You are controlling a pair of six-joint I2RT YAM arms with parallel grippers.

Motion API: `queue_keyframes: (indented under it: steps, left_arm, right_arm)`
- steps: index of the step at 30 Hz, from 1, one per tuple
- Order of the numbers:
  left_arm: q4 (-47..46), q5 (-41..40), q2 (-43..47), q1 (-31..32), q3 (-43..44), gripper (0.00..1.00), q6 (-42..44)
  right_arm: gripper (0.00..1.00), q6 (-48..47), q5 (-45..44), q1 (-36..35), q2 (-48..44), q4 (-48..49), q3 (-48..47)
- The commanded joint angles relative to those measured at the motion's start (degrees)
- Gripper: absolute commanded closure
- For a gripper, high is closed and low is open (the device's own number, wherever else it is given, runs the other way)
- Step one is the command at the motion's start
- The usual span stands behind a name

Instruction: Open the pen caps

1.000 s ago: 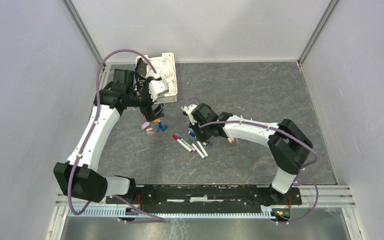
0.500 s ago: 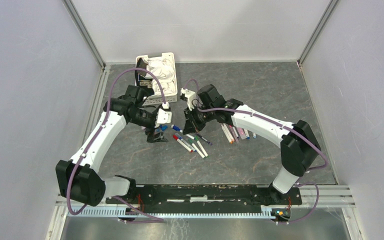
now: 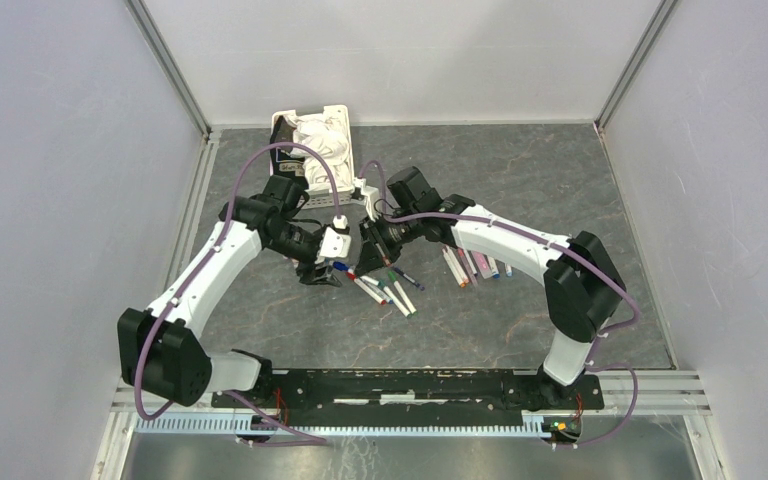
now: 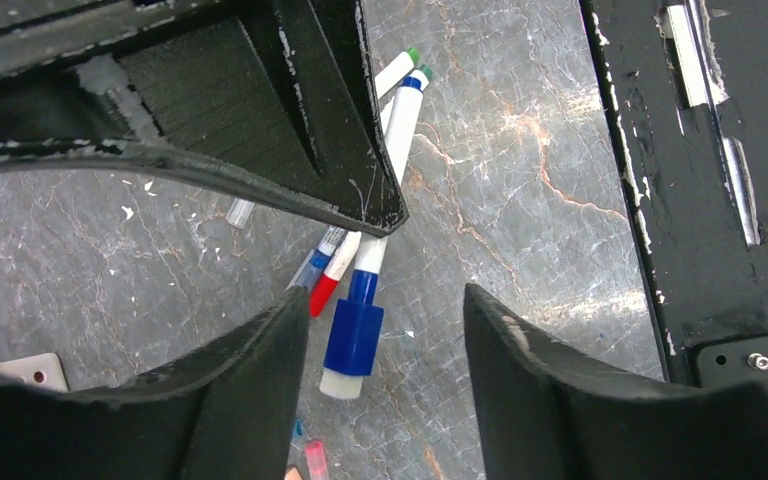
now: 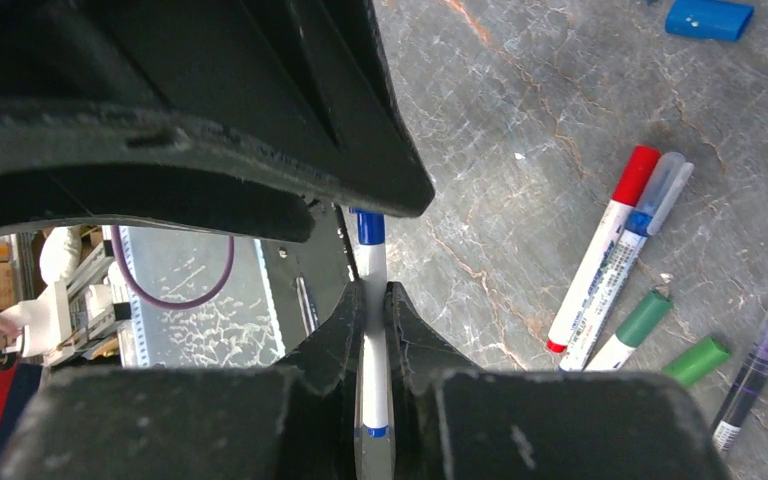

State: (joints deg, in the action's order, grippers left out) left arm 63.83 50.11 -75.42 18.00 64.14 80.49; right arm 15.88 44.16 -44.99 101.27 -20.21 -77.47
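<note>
My right gripper is shut on the white barrel of a blue pen and holds it above the table. The pen's blue cap points at my left gripper. That gripper is open, its jaws on either side of the cap and clear of it. Several capped pens, red, blue, green and purple, lie on the table below. A loose blue cap and a pink cap lie nearby.
A white slotted basket holding white cloth stands at the back, just behind both grippers. More pens lie to the right of the right gripper. The black base rail runs along the near edge.
The left gripper left the basket and came down to the middle. The right gripper lifted the blue pen and swung left to meet it. The two now face each other closely.
</note>
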Motion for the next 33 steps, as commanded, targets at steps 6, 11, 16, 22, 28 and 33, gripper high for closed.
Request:
queue_keyframes:
  steps: [6, 11, 16, 22, 28, 33]
  left_arm:
    - [0.33, 0.19, -1.13, 0.8, -0.77, 0.53, 4.01]
    - [0.32, -1.13, -1.07, 1.34, -0.64, 0.88, 4.38]
    - [0.48, -1.06, -0.23, 1.68, -0.08, 0.98, 4.27]
    - [1.67, -2.2, -0.12, 1.77, 0.78, 0.98, 5.13]
    - [2.15, -2.77, -0.77, 1.73, 1.89, 0.98, 5.95]
    - [0.89, -7.89, -1.18, 1.56, 2.19, 0.98, 6.18]
  right_arm:
    - [1.0, 1.19, 3.93, -0.01, 1.28, 2.97, -3.21]
    - [0.79, 2.62, 4.34, -0.03, 1.38, 4.99, -2.11]
    - [0.64, 5.1, 6.03, -0.14, 2.9, 7.68, -1.09]
    - [0.65, 4.19, 8.43, -0.17, 5.35, 5.39, -2.34]
    - [0.85, 2.35, 9.16, -0.17, 6.18, 2.96, -1.92]
    - [1.0, 0.49, 7.28, 0.69, 4.03, 0.63, 0.08]
